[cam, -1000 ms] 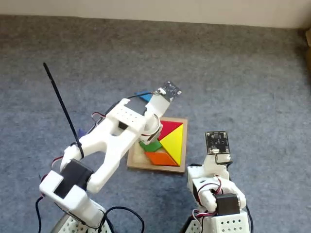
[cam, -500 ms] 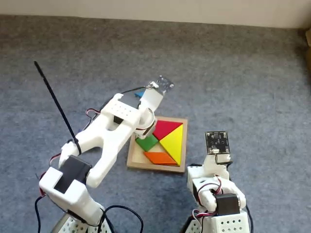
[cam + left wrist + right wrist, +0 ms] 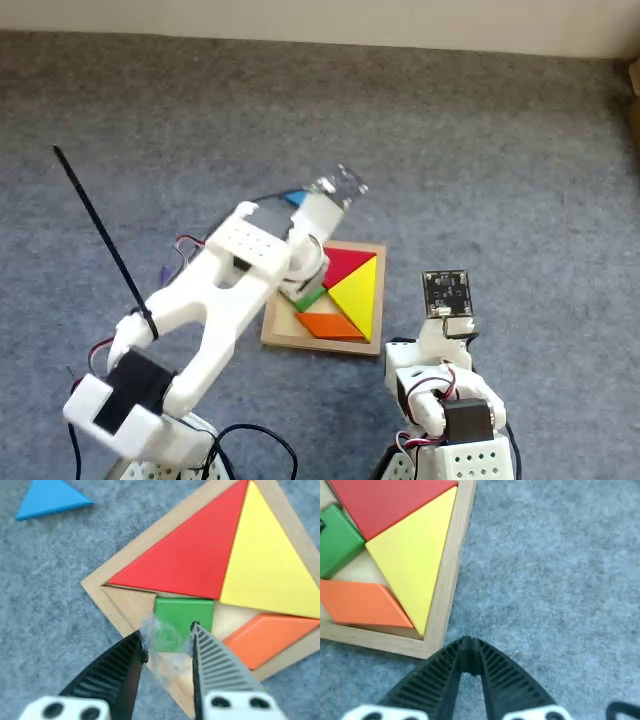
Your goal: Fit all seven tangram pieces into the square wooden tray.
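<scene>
Nearest, the right arm [image 3: 445,405] sits folded at the near right of the grey carpeted bench [image 3: 520,170]. The right gripper [image 3: 468,650] has its fingers [image 3: 445,672] shut, tips meeting with nothing between them. They hang over bare carpet, just beside the near right corner of the square wooden tray [image 3: 455,580] and not touching it.

The tray [image 3: 300,346] lies in the middle of the bench, left of the right arm. Four pieces lie in it. The orange parallelogram [image 3: 360,602] is along its near side. The yellow triangle [image 3: 415,555] is against its right side. The green square [image 3: 182,615] sits near its middle. The red triangle [image 3: 185,565] is along its far side, edge to edge with the yellow one. Bare wood shows on both sides of the green square.

The left arm [image 3: 215,295] stretches from the near left over the tray's left part. The left gripper [image 3: 168,635] points down with its fingers [image 3: 120,670] parted about as wide as the green square, tips over that square's edge. A pale blur lies between the tips. Whether they touch the square cannot be told.

Farthest, the blue triangle [image 3: 50,497] lies flat on the carpet beyond the tray's far left side, apart from it.
</scene>
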### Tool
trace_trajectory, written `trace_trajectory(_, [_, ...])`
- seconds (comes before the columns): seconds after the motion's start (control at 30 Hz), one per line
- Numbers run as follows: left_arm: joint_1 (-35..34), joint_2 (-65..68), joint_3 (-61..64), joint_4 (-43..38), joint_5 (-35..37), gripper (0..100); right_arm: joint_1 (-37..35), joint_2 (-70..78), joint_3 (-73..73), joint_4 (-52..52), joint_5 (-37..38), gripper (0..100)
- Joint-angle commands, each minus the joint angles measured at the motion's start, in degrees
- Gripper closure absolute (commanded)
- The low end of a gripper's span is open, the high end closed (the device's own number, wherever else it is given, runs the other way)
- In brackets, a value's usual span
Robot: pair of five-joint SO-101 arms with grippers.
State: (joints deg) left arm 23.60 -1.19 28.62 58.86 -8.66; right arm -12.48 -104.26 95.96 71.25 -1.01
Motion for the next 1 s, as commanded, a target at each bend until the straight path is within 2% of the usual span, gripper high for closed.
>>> trace_trajectory(0.0, [3.65,-3.03,0.31,0.44,0.18,85,0.48,-0.92,8.57,0.4,-0.26,98.4])
trace_trajectory(0.4, [5.58,-1.54,2.42,-0.62,0.09,85,0.48,-0.92,8.57,0.4,-0.26,98.4])
trace_trajectory(0.63, [13.32,5.23,1.8,-0.7,0.0,85,0.48,-0.92,8.57,0.4,-0.26,98.4])
trace_trajectory(0.97, [13.93,-1.36,2.24,-0.44,0.44,85,0.48,-0.92,8.57,0.4,-0.26,98.4])
